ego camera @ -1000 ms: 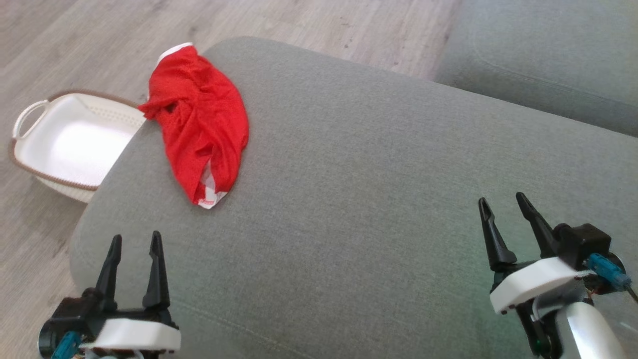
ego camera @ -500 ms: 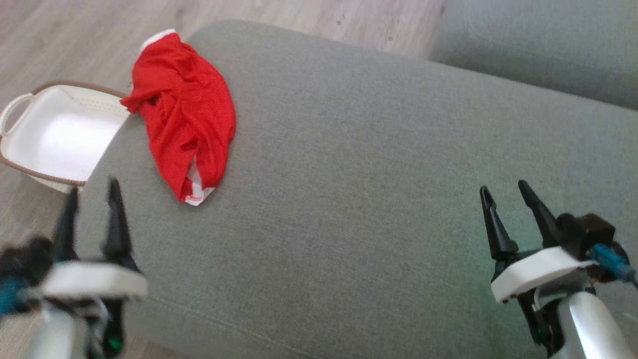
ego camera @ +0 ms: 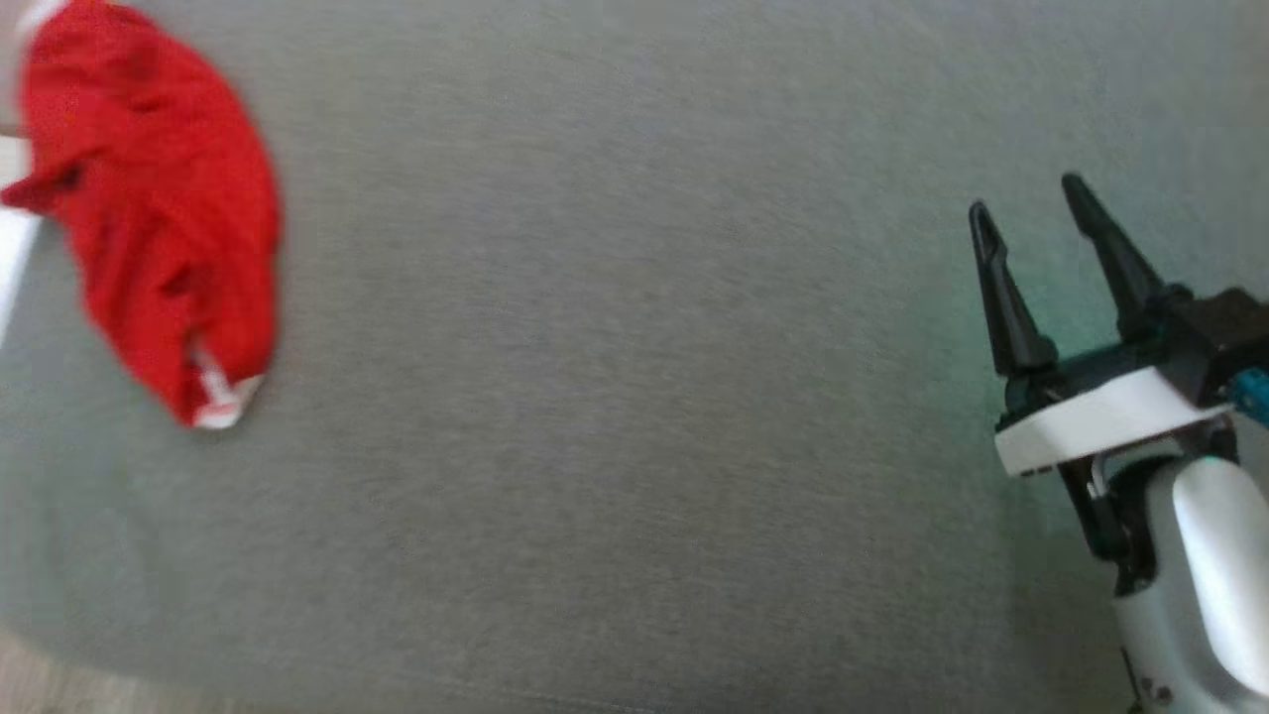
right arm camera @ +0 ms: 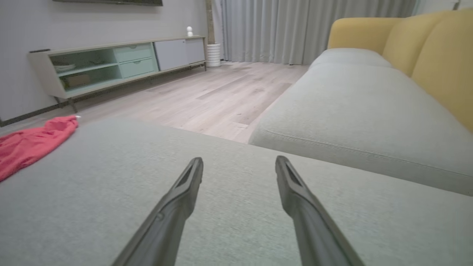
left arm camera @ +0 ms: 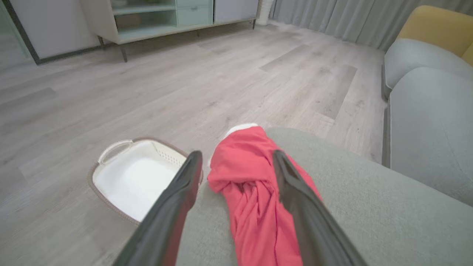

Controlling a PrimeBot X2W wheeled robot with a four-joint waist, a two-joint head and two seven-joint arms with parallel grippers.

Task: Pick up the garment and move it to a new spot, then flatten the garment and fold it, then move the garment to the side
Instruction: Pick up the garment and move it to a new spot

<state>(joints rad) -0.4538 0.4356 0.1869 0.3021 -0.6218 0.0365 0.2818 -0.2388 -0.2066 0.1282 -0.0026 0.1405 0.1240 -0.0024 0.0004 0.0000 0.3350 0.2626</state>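
Observation:
The garment [ego camera: 159,213] is a crumpled red piece with white trim, lying at the far left of the grey cushion [ego camera: 615,397] in the head view. Through the left wrist view the garment [left arm camera: 255,195] lies ahead and below my left gripper [left arm camera: 236,159], whose fingers stand open above it with air between them and the cloth. My right gripper [ego camera: 1031,213] hovers open and empty over the cushion's right side, far from the garment [right arm camera: 31,142]. Nothing is held by either gripper.
A white basket [left arm camera: 136,177] with a brown rim sits on the wooden floor [left arm camera: 184,81] left of the cushion. A second grey cushion [right arm camera: 354,107] and yellow backrest [right arm camera: 436,59] lie to the right. A low cabinet [right arm camera: 118,62] stands against the far wall.
The head camera has tilted down and turned right, so the garment now sits at the picture's left edge. My left gripper has left the head view. The right gripper shows higher in the picture.

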